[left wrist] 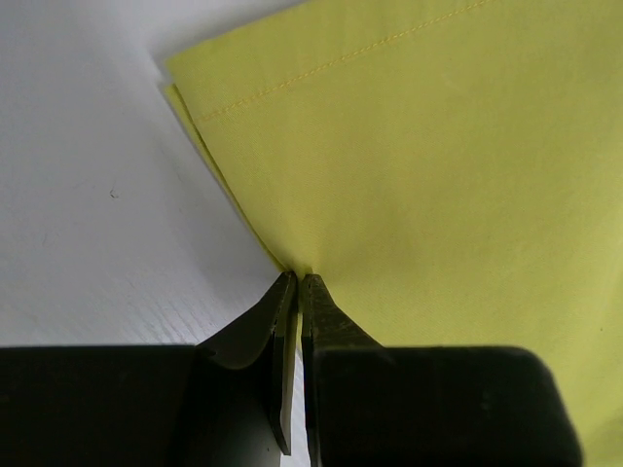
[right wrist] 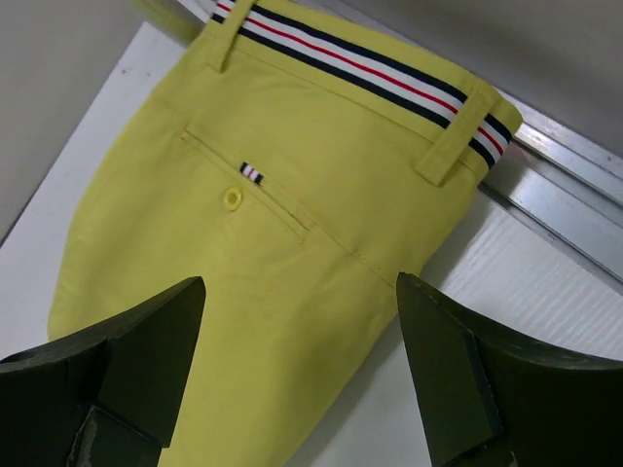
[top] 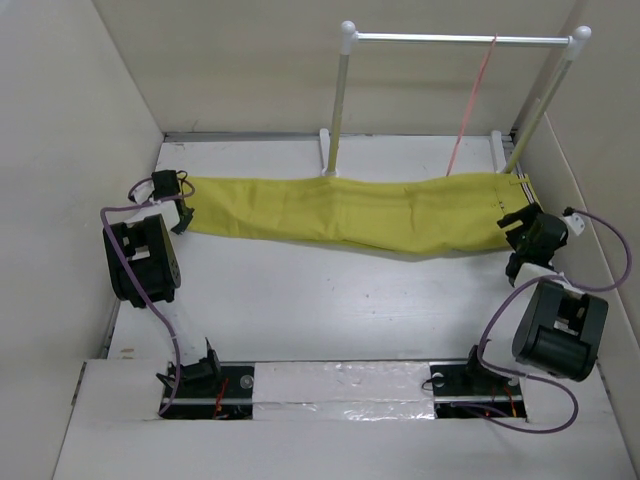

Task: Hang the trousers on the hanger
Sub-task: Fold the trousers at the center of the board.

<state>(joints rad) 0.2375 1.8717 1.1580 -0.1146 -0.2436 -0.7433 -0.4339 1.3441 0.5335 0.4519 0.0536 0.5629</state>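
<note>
The mustard-yellow trousers (top: 350, 210) lie flat across the far part of the table, hem at the left and striped waistband (right wrist: 370, 73) at the right. The thin pink hanger (top: 473, 100) hangs from the rail above the trousers' right part. My left gripper (top: 185, 213) is at the hem end. In the left wrist view its tips (left wrist: 297, 279) are shut and pinch the edge of the yellow cloth (left wrist: 438, 146). My right gripper (top: 518, 228) is open and hovers over the seat of the trousers (right wrist: 243, 272), near the back pocket, with its jaws wide apart (right wrist: 302, 331).
A metal rail (top: 460, 39) on white posts stands at the back of the table, its feet just behind the trousers. Beige walls close in on the left, right and back. A metal track (right wrist: 565, 185) runs along the table's right edge by the waistband.
</note>
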